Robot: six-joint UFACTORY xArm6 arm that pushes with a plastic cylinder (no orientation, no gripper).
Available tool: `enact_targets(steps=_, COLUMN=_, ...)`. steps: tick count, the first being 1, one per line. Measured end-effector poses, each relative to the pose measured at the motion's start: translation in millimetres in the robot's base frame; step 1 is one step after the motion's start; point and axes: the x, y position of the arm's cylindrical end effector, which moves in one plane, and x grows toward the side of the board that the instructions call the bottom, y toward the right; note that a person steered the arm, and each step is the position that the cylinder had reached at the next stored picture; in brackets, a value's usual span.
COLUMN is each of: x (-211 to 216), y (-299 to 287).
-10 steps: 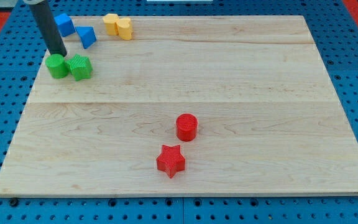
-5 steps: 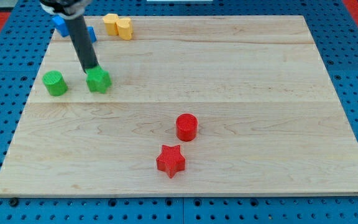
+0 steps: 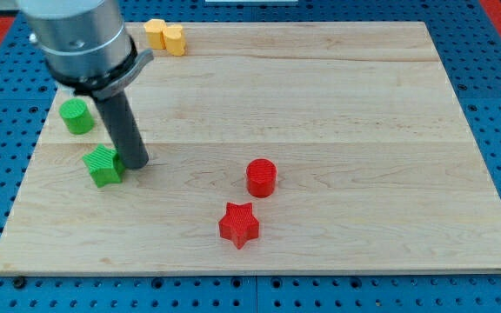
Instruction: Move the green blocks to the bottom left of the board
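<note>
A green cylinder (image 3: 77, 116) stands near the board's left edge, in its upper half. A green ridged block (image 3: 103, 165) lies below and to the right of it, left of the board's middle height. My tip (image 3: 136, 163) rests on the board right beside the ridged block, at its right side. The thick grey arm body above the rod hides the top left corner of the board (image 3: 337, 130).
Two yellow blocks (image 3: 164, 36) sit together at the top edge, left of centre. A red cylinder (image 3: 261, 177) and a red star (image 3: 238, 225) lie near the board's middle bottom. Blue pegboard surrounds the board.
My tip moved down and slightly right, and the green ridged block slid down and left with it. The green cylinder stayed put. The arm now hides the blue blocks.
</note>
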Motion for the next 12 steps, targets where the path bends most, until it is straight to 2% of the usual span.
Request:
enact_targets(steps=1, x=-17, y=-47)
enact_targets(steps=2, x=39, y=-50)
enact_targets(steps=3, x=23, y=-66)
enact_targets(steps=4, x=-4, y=-21)
enact_targets(steps=5, x=41, y=-50)
enact_targets(steps=6, x=59, y=-85)
enact_targets(steps=7, x=26, y=-152)
enact_targets(steps=8, x=-43, y=-155)
enact_targets(steps=9, x=-84, y=-150)
enact_targets(steps=10, x=-60, y=-68)
enact_targets(steps=11, x=-50, y=-35)
enact_targets(steps=12, x=-62, y=-16)
